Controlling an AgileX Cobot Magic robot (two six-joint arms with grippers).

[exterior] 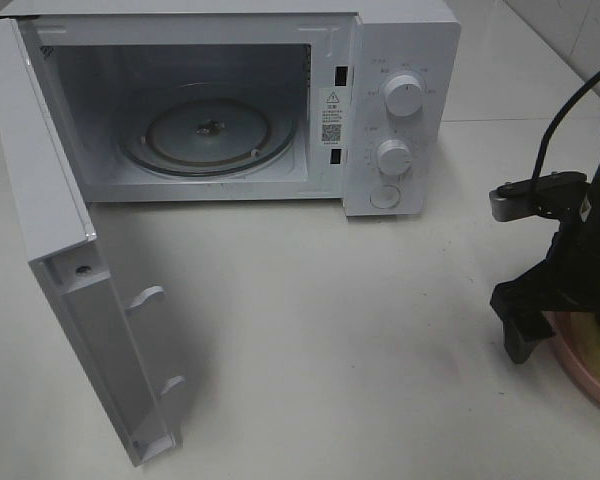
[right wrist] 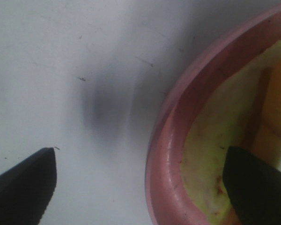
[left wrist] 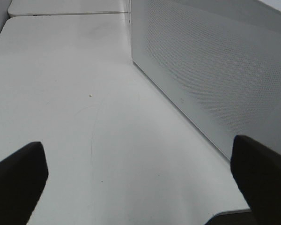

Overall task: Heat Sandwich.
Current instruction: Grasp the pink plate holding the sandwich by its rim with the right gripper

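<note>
the microwave [exterior: 230, 100] door [exterior: 70, 300] is standing open. the sandwich [right wrist: 276, 93] is lying on the pink plate [right wrist: 164, 154] on the surface, not yet inside. the right claw [right wrist: 140, 185] is hovering wide open astride the plate's rim, gripping nothing. the left claw [left wrist: 140, 178] is gaping empty. loading and heating are waiting.

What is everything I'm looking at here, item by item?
microwave: one, white, back of the table, door open
turntable: one, clear glass, inside the microwave
knobs: two, white, microwave's right panel
button: one, white, below the knobs
table: one, white, under everything
plate: one, pink, table's right edge
sandwich: one, yellowish with orange crust, on the plate
left gripper: one, black, open, over table beside the microwave
right gripper: one, black, open, straddling the plate's rim
</note>
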